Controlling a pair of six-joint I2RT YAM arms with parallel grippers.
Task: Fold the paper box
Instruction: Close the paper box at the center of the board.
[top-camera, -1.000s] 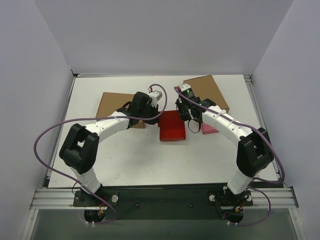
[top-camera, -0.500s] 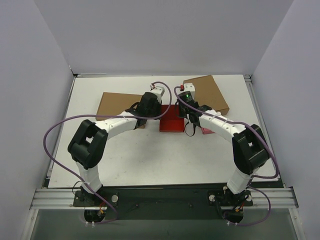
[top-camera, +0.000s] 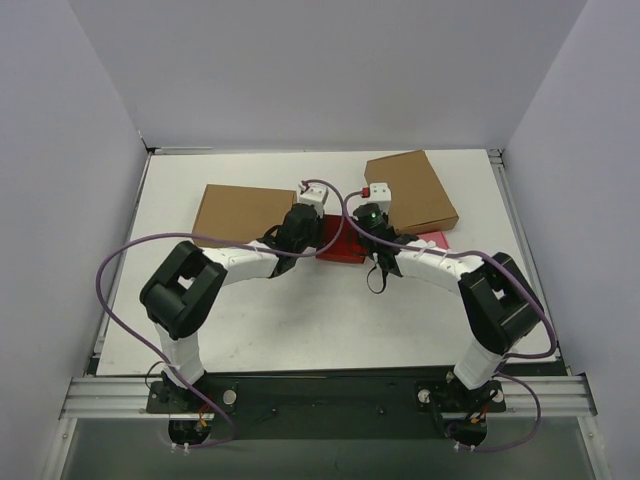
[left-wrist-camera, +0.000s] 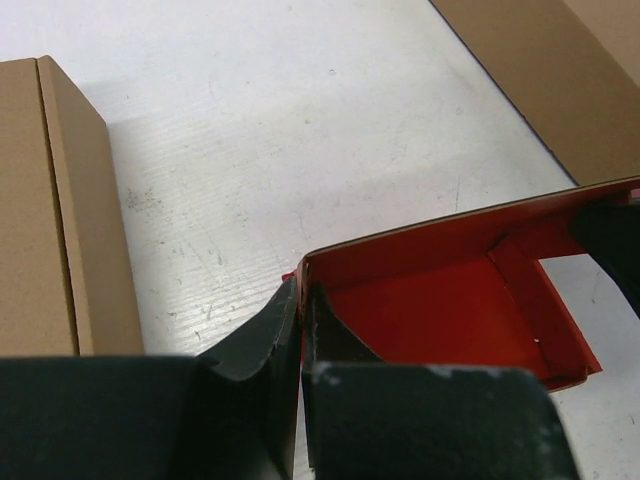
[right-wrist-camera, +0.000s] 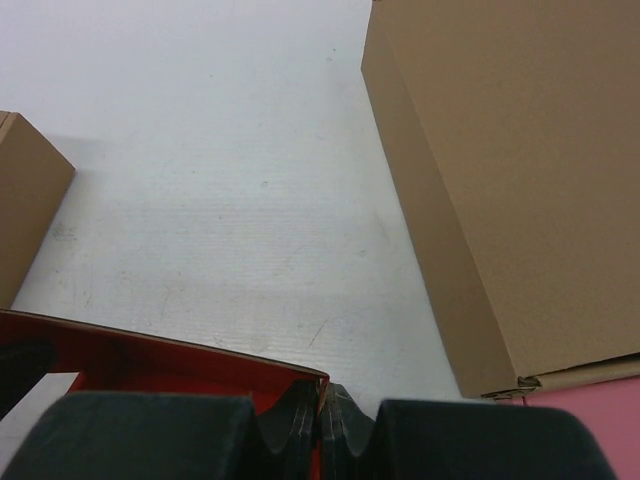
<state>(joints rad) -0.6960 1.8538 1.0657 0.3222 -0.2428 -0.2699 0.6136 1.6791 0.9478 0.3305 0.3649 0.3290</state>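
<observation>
The paper box is bright red and sits mid-table between the two arms, mostly covered by them from above. In the left wrist view its red inside shows with a raised back wall and a folded side flap. My left gripper is shut on the box's left wall, one finger on each side. My right gripper is shut on the box's right corner edge. From above, the left gripper and right gripper stand at the box's two ends.
A flat brown box lies to the left and a larger brown box at the back right. A small pink box peeks out by the right arm. Purple cables loop over both arms.
Both grippers have moved slightly toward the front of the table with the red box, which now shows less from above. The arms have drawn back a little and come lower.
</observation>
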